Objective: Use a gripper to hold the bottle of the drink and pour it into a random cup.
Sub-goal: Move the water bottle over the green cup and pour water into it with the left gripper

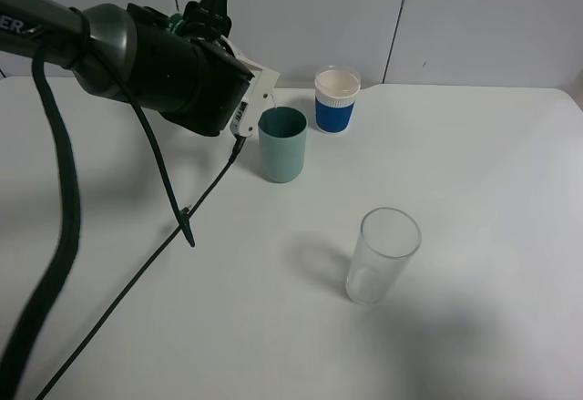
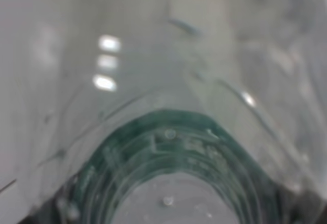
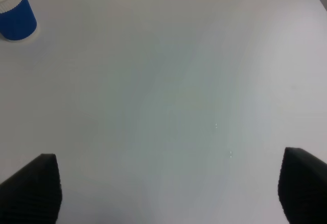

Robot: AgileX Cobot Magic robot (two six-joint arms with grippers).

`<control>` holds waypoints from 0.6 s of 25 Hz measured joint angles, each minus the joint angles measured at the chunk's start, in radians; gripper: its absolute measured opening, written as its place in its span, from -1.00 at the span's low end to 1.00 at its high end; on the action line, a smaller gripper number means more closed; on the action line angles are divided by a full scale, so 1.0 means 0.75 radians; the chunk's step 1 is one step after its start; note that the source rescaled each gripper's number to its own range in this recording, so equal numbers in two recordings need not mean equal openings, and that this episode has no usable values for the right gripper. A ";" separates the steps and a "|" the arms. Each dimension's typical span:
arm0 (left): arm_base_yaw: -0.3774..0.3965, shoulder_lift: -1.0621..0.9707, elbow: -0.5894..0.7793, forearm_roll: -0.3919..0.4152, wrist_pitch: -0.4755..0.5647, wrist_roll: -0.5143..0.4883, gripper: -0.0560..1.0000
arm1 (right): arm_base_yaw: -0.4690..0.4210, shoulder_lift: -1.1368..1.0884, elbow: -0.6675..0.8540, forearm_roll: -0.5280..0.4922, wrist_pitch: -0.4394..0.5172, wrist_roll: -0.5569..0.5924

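Bottle [image 2: 153, 55]: clear plastic that fills the left wrist view, too close and blurred for detail. A green ringed shape shows through its lower part. In the high view it is almost wholly hidden behind the arm.
Bottle location: off the bench, carried at the left gripper [image 1: 257, 90], just beside and above the rim of the teal cup [image 1: 282, 149].
Left gripper: judged clamped on the bottle. The white wrist bracket is level with the cup's rim and the black body slopes down toward the cup.
Teal cup: upright on the bench [image 1: 474, 172], with its mouth toward the jaws. Its contents cannot be read.
Step in hand: judged to be the pour, with the bottle tipped at the cup. Whether liquid is running cannot be told.
Next move: keep the bottle mouth inside the rim line, tilt gradually, and avoid pushing the cup sideways.
Cable [image 1: 155, 163]: trails from the gripper body across the bench, near the cup's base.
White-and-blue cup [image 1: 336, 101]: just behind the teal cup, apart from it.
Clear glass [image 1: 381, 256]: nearer the camera, well apart.
Right gripper [image 3: 168, 183]: fingertips wide apart, nothing between them, over bare bench.
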 joint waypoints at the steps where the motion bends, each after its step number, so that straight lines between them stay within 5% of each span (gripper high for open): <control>1: 0.000 0.000 0.000 0.005 -0.001 0.000 -0.89 | 0.000 0.000 0.000 0.000 0.000 0.000; 15: 0.000 0.000 0.000 0.050 -0.010 0.000 -0.89 | 0.000 0.000 0.000 0.000 0.000 0.000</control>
